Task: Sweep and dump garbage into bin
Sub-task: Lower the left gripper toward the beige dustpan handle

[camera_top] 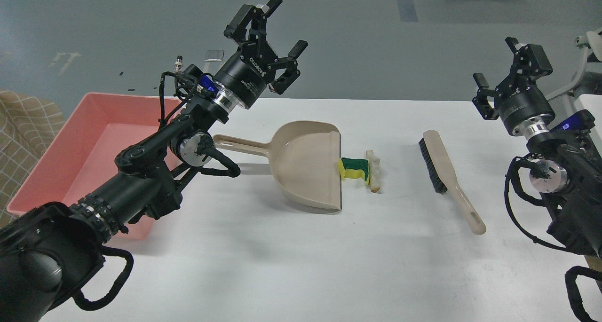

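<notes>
Two scraps, sponge (pixel 355 168) and bread (pixel 374 170), lie at the dustpan (pixel 305 164) lip; left tool (pixel 277 40) spread apart; right tool (pixel 498 73) likewise.

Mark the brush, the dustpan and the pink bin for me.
brush (pixel 451 171): head view, on its beige back near the bristles.
dustpan (pixel 305 164): head view, middle of the scoop.
pink bin (pixel 89 106): head view, far rim.

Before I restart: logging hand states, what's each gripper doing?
Left gripper: open, holding nothing.
Right gripper: open, holding nothing.
</notes>
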